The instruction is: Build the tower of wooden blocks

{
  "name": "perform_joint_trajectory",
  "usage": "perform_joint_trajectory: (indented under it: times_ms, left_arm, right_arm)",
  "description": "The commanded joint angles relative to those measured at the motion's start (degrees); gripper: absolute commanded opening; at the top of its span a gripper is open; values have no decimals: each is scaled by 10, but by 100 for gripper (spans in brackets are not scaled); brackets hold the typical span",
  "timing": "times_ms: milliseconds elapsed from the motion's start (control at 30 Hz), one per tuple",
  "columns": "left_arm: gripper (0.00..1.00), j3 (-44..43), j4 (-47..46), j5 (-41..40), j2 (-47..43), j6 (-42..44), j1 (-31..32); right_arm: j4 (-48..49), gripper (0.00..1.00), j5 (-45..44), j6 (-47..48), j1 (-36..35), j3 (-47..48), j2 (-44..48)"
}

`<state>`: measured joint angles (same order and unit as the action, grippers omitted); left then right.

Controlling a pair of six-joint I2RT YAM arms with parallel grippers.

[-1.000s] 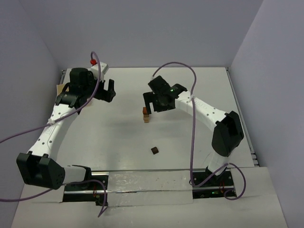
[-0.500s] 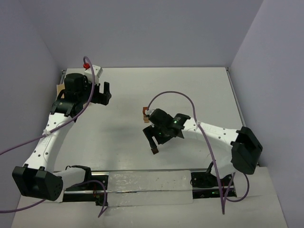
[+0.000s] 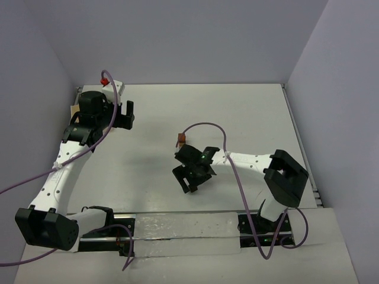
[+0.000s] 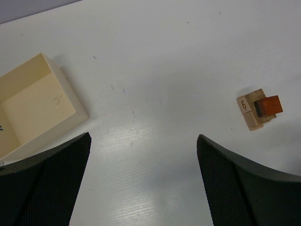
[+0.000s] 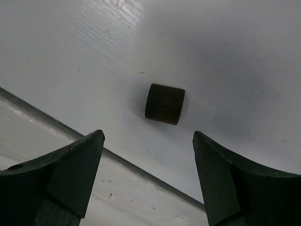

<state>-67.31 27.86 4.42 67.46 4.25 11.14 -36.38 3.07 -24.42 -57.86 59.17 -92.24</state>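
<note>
right gripper [image 5: 147, 141]: jaws apart, empty, I've got it hanging over the dark block [image 5: 164, 103], loose near the table [image 5: 211, 47] front edge, lined up to grab | left gripper [image 4: 143, 141]: wide, empty, parked aside out of the way | tower [image 4: 260, 108]: mid-table, well apart from that block

We see a white table [image 3: 249, 112] under pale lilac walls [image 3: 177, 41]. The tower [image 4: 259, 109] is light tan with a reddish-brown top piece, a thin dark layer beneath it, and a dark mark like a 6 on one tan face. A lone block [image 5: 164, 103] is very dark brown. The box [image 4: 33, 103] is cream. The arms [image 3: 62, 165] are white with black joints and trail purple cables [image 3: 204, 125]. The left pincer [image 4: 143, 141] has black fingers [image 4: 51, 179] with a fine mesh pattern; the right pincer [image 5: 148, 134] is plain dark grey-black.
</note>
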Motion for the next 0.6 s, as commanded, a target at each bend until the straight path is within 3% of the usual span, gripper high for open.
perform_joint_trajectory:
  times_ms: [0,133,333,467,567]
  left_arm:
    - [99,-3,-22,-11,-17,7,-3]
    - [99,3,-25,-14,-15,9,-3]
    - [99,6,-27,-16,-8,15,-3]
    - [99,4,-27,-18,-7,18,-3]
    - [99,4,-28,-20,-6,19,-3]
  right_arm:
    - [-6,83,-12,-12,-4,44,-36]
    - [-8,79,-5,-14,-4,53,-62]
    - [-15,62,-10,-11,-4,67,-98]
    - [-16,60,-12,-11,-3,64,-106]
    - [-14,49,-15,-9,0,59,-106]
